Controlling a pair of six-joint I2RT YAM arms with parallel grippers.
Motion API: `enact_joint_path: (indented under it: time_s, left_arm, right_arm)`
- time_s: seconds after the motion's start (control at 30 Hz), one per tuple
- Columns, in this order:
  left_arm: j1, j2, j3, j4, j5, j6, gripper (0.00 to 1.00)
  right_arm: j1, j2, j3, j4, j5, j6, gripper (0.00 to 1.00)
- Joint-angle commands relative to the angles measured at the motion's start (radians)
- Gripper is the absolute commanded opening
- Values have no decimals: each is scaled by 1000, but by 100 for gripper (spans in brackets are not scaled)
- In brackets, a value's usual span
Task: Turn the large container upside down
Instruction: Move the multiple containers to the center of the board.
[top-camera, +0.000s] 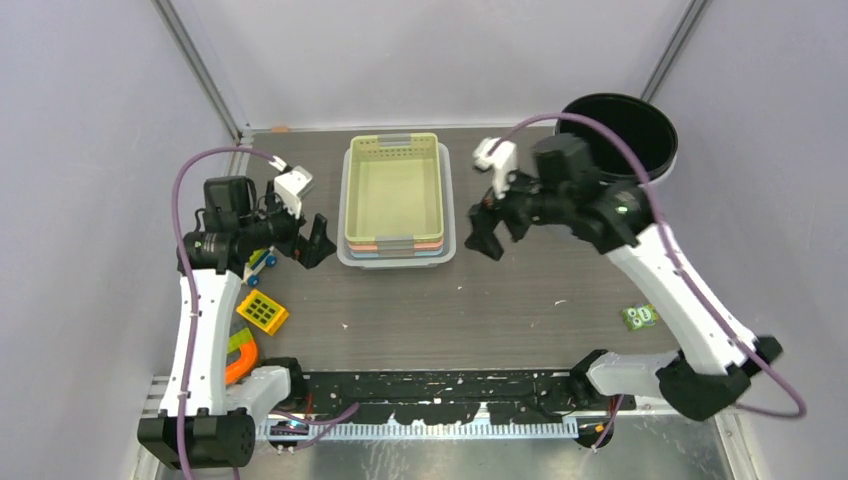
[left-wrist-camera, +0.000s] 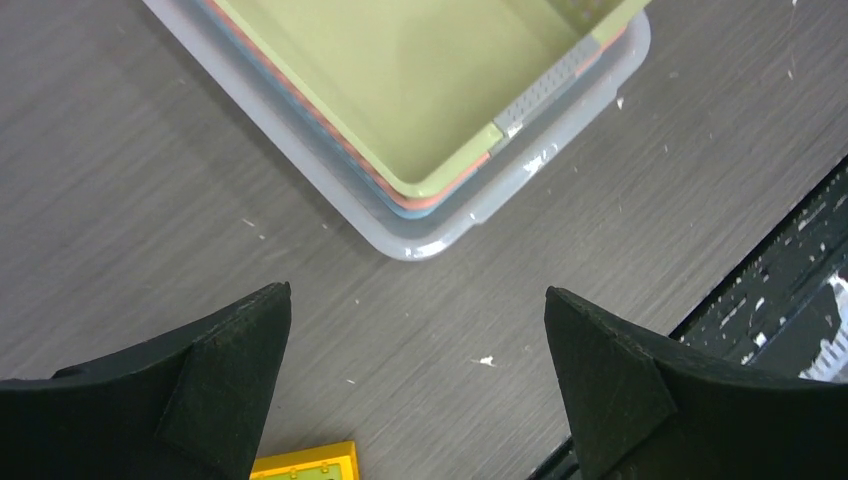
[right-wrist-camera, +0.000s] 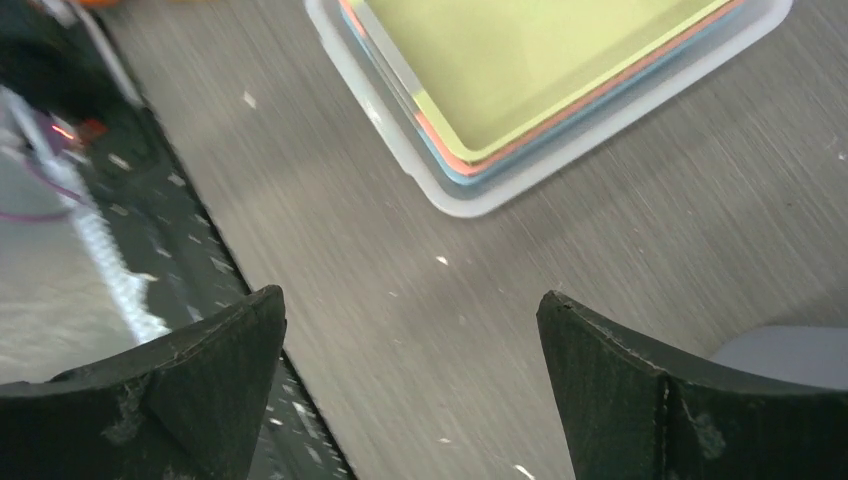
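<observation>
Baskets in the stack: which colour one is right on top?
The green basket. Its whole floor shows, while the orange, blue and clear ones nested under it show only their rims.

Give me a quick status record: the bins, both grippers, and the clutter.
bin stack: green bin on top, nested in salmon, blue and clear ones; upright, opening up
left gripper: open, left of stack, not touching
right gripper: open, right of stack, not touching
clutter: yellow block, left; light grey round tub, far right corner
</observation>
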Motion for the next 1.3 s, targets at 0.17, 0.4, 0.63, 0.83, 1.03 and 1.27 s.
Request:
enact_joint_path:
  time_s: [0.17,0.4,0.63,0.83,1.03,1.27]
  left_arm:
    - [5,-35,-130,121,76,54,100]
    - [5,-41,-183,174,77,39,100]
    - [6,-34,-202,227,59,-2,100]
    - [14,-37,-211,236,55,-6,100]
    - [25,-40,-220,243,68,-8,100]
    - [35,-42,-219,242,83,-10,100]
  right_arm:
    - [356,189,-152,243,474,-229,100]
    - [370,335,-78,331,361,-127,96]
    - [371,335,-160,487,406,-23,93]
    - [371,334,-247,616,408,64,81]
    - [371,375,-258,650,467,94,77]
    - [371,376,-271,649,431,82,72]
